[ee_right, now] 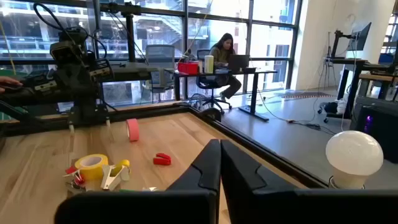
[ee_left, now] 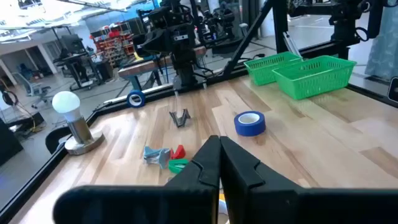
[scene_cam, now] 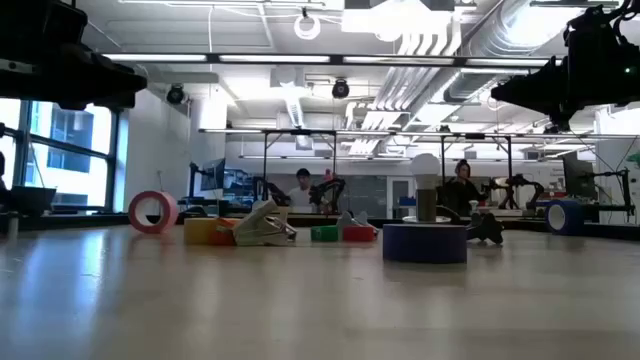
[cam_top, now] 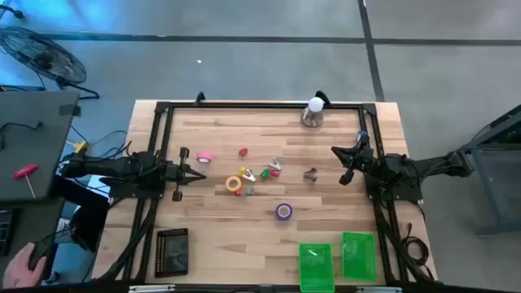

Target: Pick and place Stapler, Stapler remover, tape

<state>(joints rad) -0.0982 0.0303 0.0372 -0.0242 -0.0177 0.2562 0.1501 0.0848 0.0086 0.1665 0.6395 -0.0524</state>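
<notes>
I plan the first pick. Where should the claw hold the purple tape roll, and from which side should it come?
The purple tape roll lies flat with its hole facing up and free table all around. I would come straight down from above and pinch the ring wall, one finger inside the hole, one outside.

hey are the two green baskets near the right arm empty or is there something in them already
Empty, as far as shows. In the high view both green baskets show only bare mesh, and the left wrist view shows nothing inside either.
</notes>
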